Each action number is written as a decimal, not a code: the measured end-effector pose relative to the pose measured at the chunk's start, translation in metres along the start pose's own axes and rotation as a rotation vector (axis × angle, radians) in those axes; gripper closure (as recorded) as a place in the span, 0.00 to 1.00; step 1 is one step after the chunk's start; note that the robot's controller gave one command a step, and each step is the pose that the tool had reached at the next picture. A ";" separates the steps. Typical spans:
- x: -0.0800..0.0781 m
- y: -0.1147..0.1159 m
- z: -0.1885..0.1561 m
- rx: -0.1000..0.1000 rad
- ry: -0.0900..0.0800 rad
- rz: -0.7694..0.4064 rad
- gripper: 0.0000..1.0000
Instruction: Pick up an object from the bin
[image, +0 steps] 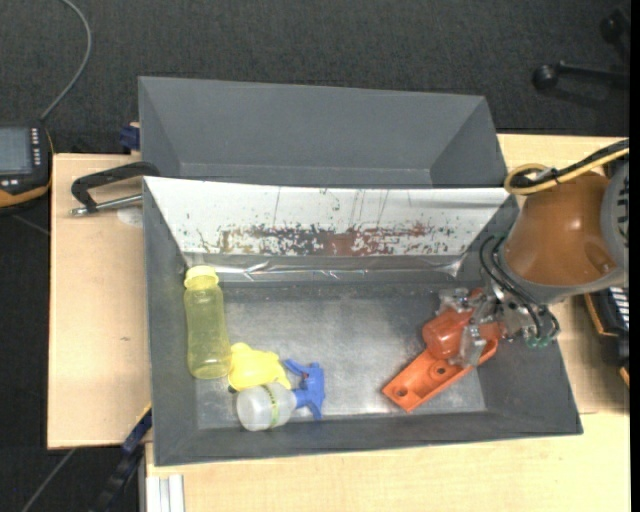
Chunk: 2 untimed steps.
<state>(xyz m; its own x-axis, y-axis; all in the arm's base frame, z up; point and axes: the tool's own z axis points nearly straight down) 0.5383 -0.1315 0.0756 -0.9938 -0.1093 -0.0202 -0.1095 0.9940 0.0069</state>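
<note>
Claw (478, 325) sat at upper-right end of orange plastic tool (425, 375), on right of bin (350, 447) floor. Tool's long axis ran down-left, away from claw. Claw open or closed: could not be told.

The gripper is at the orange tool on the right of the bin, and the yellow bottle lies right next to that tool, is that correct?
No. In the camera view the gripper is at the orange tool on the right of the bin, but the yellow bottle lies against the left side, well apart from that tool.
</note>
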 end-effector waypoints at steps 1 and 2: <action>0.000 0.000 0.000 0.000 0.000 0.000 1.00; 0.002 -0.003 -0.162 0.002 -0.008 -0.060 1.00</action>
<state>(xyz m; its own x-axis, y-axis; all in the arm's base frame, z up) 0.5332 -0.1362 0.2375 -0.9852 -0.1689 -0.0281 -0.1690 0.9856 0.0037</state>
